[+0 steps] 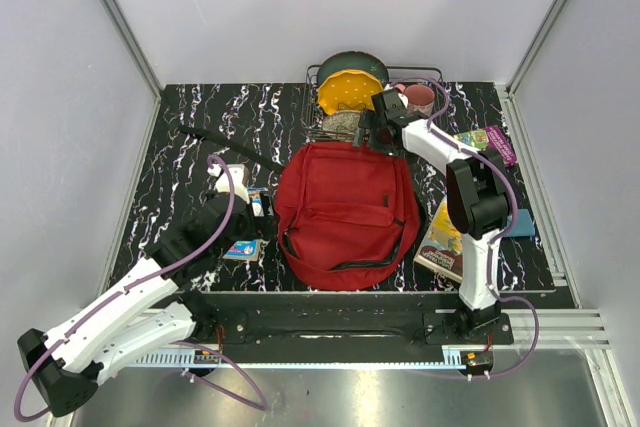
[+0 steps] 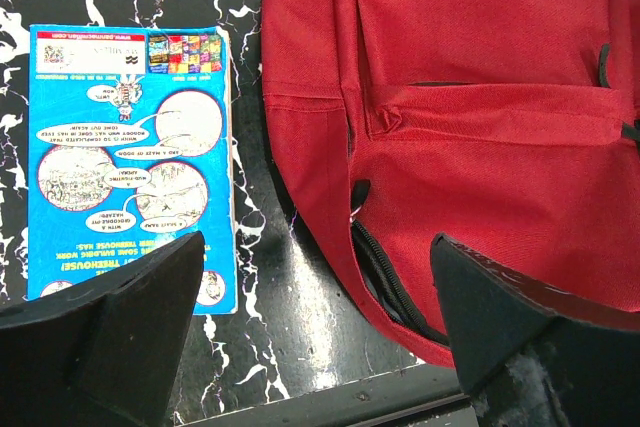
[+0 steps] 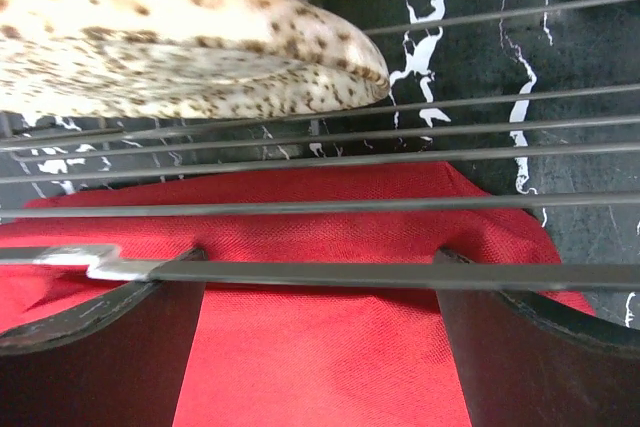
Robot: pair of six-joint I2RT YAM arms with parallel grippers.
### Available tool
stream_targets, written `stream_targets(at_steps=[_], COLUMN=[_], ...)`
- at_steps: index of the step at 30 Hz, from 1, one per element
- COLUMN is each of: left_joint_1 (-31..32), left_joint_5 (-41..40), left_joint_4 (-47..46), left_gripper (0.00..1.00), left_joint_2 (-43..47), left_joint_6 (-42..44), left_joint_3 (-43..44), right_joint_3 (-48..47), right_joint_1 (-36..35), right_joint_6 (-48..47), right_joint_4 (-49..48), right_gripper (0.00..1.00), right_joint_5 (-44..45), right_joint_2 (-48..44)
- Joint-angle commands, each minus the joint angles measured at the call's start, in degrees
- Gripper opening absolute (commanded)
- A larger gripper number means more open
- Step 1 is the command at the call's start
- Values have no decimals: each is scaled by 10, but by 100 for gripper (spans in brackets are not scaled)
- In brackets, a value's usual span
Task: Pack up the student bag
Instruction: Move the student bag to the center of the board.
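Observation:
The student bag is a large red backpack lying flat in the middle of the black marbled table. In the left wrist view the student bag fills the right side, and its black side zipper gapes a little. My left gripper hangs open over the bare table between a blue booklet and the bag's edge, holding nothing. In the top view the left gripper sits at the bag's left side. My right gripper is at the bag's far end, and in the right wrist view the right gripper is open with red fabric below it.
A wire dish rack stands behind the bag with a yellow plate and a pink mug. Its wires and a speckled dish cross the right wrist view. Books lie right of the bag. A black strap trails left.

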State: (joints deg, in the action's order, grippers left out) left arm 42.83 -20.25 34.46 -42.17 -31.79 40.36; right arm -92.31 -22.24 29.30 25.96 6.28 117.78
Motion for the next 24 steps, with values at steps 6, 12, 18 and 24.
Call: stream_targets(at_steps=[6,12,18,24], left_joint_1=[-2,-2,-2,-3], left_joint_5=[-1,2,-1,4], left_joint_4=[-1,1,10,10], left_gripper=[99,99,99,99], left_joint_2=[0,-5,0,3], left_joint_6=[0,2,-2,-6], left_joint_3=[0,6,4,2], right_joint_3=[-62,-90,-90,-132], right_joint_1=[11,32,43,56], right_joint_6=[-37,-62,-73,-81], right_joint_4=[-23,-24,-24,-9], right_gripper=[100,100,100,100], right_joint_5=[22,15,13,-4], right_joint_2=[59,81,83,101])
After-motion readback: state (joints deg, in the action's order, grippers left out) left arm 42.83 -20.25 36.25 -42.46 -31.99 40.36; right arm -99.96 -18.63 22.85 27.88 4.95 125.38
